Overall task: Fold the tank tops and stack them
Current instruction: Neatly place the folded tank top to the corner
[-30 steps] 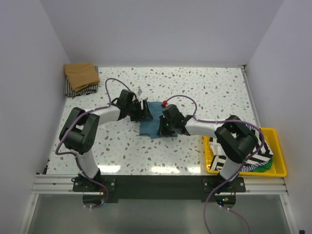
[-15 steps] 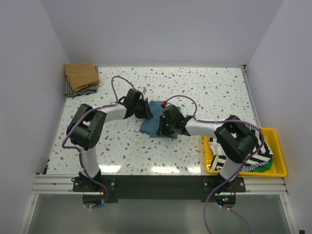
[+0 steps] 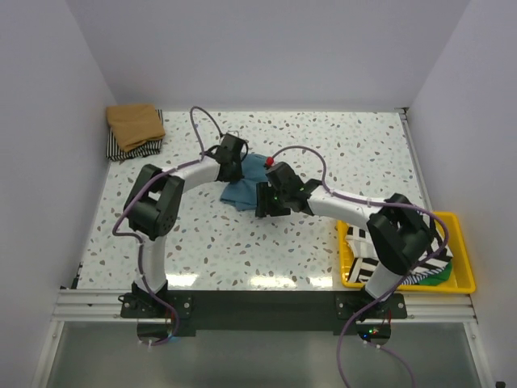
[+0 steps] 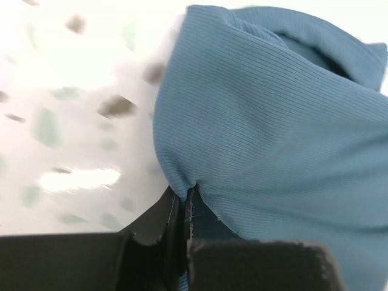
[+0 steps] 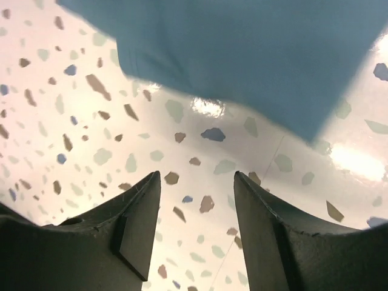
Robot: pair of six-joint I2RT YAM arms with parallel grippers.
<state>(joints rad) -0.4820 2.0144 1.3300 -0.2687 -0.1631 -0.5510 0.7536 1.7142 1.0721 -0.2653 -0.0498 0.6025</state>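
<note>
The teal tank top [image 3: 241, 192] lies bunched and folded near the centre of the table [image 3: 339, 145], between the two arms. The left gripper [image 4: 183, 203] is clamped on this shirt: in the left wrist view its jaws are pressed together with a pinch of ribbed teal cloth between them, and the fabric puckers at the contact point. The right gripper [image 5: 195, 200] has its jaws apart with nothing between them. In the right wrist view only speckled tabletop shows in the gap, and the nearest teal edge sits just beyond the fingertips, apart from them. In the upper left of the overhead view, a folded tan tank top [image 3: 134, 123] rests on a folded striped tank top [image 3: 137, 148]; these two form the stack and appear finished. In the lower right, the yellow tray [image 3: 463, 279] holds unfolded striped cloth [image 3: 424, 267] and a patch of green cloth [image 3: 441, 275], partly hidden by the right arm. How many shirts are in the tray cannot be told. Judged from this layout, the task is roughly at its midpoint: two shirts are stacked, the teal one is folded but not yet on the stack, and the tray contents are untouched. What remains is to place the teal shirt on the stack in the upper left, and then process each tray item in turn.
</note>
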